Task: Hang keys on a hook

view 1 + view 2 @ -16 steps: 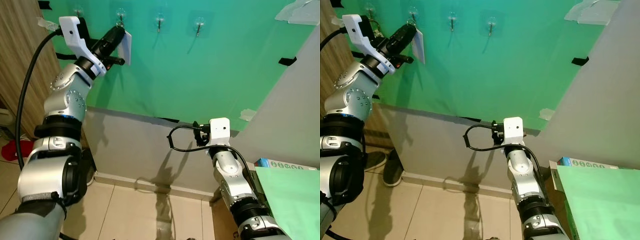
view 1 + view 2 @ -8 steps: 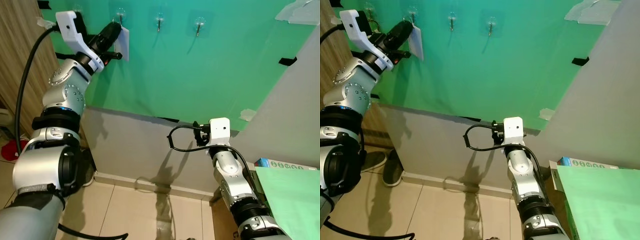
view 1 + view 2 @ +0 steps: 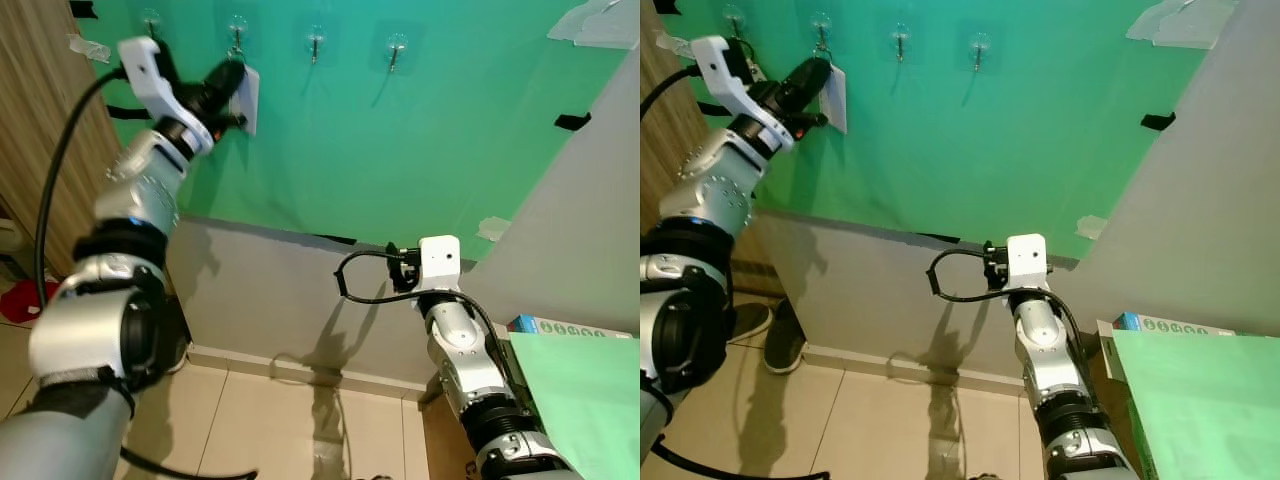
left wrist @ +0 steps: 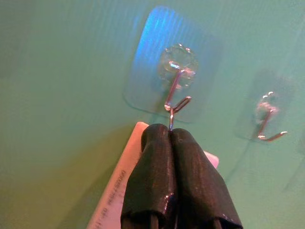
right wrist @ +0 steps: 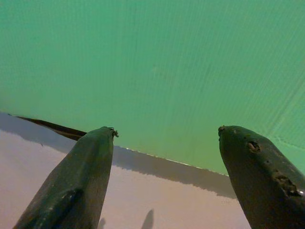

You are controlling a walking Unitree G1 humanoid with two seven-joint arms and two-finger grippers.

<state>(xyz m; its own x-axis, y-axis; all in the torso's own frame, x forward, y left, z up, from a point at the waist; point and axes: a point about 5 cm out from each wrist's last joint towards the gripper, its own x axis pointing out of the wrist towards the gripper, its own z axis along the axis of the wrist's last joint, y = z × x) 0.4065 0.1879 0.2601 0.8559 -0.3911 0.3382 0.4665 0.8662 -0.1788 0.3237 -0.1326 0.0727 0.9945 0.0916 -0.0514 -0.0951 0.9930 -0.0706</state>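
The left gripper (image 4: pixel 170 131) is raised to the green wall (image 3: pixel 420 140), its fingers (image 4: pixel 190 171) pressed together on a key ring with a white tag (image 3: pixel 247 97); the tag hangs just below the second hook (image 4: pixel 175 93) in a row of four (the ring's wire touches that hook's tip); the right gripper (image 5: pixel 167 131) idles low, fingers wide apart, holding nothing.

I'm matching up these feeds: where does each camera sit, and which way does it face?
Head eyes: from the head, toward the green wall; both arms show.
Left wrist: along the shut left gripper, on a white tag beneath a hook.
Right wrist: between the open right gripper fingers, at that wall.
Shared: wall.
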